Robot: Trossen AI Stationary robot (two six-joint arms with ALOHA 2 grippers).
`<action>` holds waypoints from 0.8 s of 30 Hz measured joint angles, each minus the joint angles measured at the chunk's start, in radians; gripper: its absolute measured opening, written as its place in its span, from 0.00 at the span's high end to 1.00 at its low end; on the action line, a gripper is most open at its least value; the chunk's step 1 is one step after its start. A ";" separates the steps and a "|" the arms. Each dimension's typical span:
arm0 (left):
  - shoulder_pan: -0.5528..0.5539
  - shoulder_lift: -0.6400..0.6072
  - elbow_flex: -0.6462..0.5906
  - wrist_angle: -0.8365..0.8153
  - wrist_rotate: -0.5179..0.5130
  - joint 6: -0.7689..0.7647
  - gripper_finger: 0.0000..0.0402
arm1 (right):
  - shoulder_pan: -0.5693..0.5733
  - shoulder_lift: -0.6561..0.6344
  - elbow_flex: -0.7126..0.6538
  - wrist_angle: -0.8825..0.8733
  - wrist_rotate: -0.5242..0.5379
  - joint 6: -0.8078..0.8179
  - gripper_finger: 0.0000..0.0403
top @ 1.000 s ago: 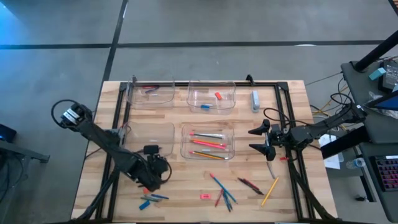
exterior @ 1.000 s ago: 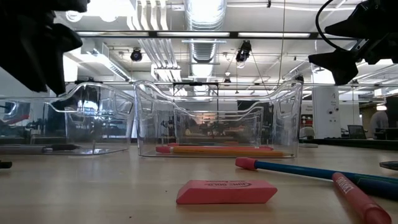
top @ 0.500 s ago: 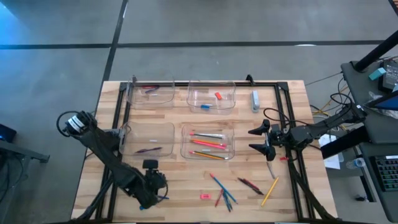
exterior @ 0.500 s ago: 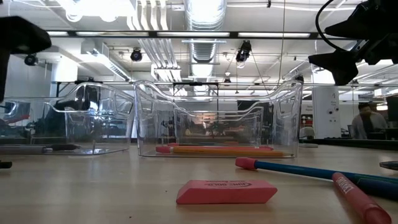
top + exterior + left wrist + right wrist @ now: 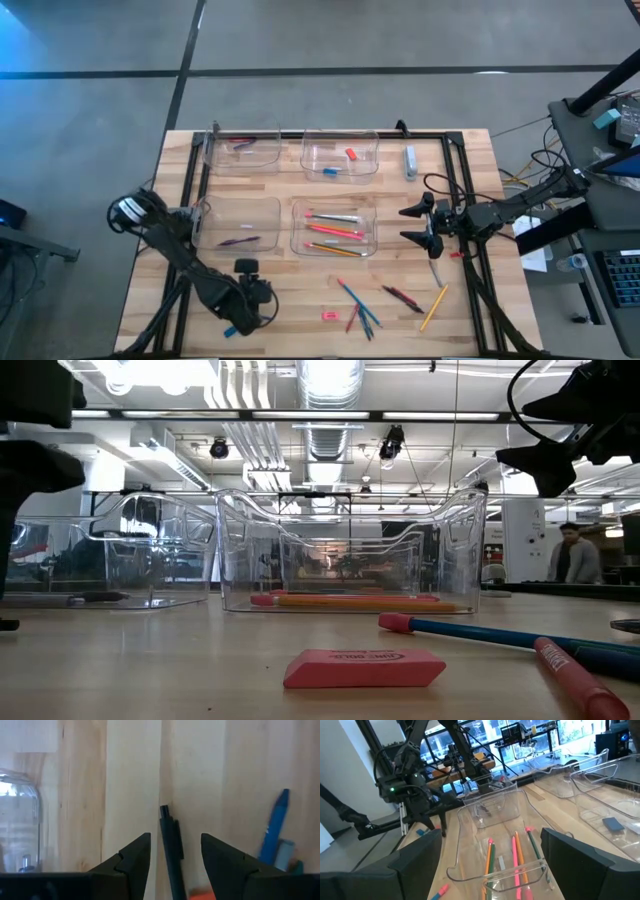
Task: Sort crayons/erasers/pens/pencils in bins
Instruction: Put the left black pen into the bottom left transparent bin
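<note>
High view: left gripper [image 5: 243,312] hung low over the table's near left, above a small cluster of loose sticks; the target was hidden under the arm. Right gripper [image 5: 420,225] waited, spread wide, right of the pencil bin [image 5: 334,228]. Loose pencils and pens lay at near centre.

Low view: pink eraser [image 5: 364,668] lay flat in front; the left arm was only a dark mass at the left edge.

Left wrist view: showed what the others hid. A black pen [image 5: 171,851] lay lengthwise between the fingers [image 5: 131,861], which stood apart and did not touch it; nothing was gripped. Blue crayon [image 5: 274,830] lay just beside. Judgement: the pen is light, stiff and smooth, likely to roll; pinch mid-barrel across its width.

Right wrist view: pencils [image 5: 515,853] in the bin, fingers parted and empty.
</note>
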 joint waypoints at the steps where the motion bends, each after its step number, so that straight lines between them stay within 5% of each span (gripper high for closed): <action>1: 0.005 0.006 -0.002 0.003 0.005 0.000 0.60 | 0.000 0.000 0.000 0.000 0.000 0.000 0.19; 9: 0.033 0.078 -0.001 0.009 0.070 0.009 0.62 | 0.000 0.000 0.000 0.002 0.000 -0.002 0.19; 20: 0.050 0.086 -0.003 0.010 0.102 0.031 0.95 | 0.000 0.000 0.000 0.002 0.000 -0.001 0.19; 24: 0.068 0.086 -0.003 0.009 0.113 0.038 0.96 | 0.000 0.000 0.000 0.002 0.000 -0.001 0.19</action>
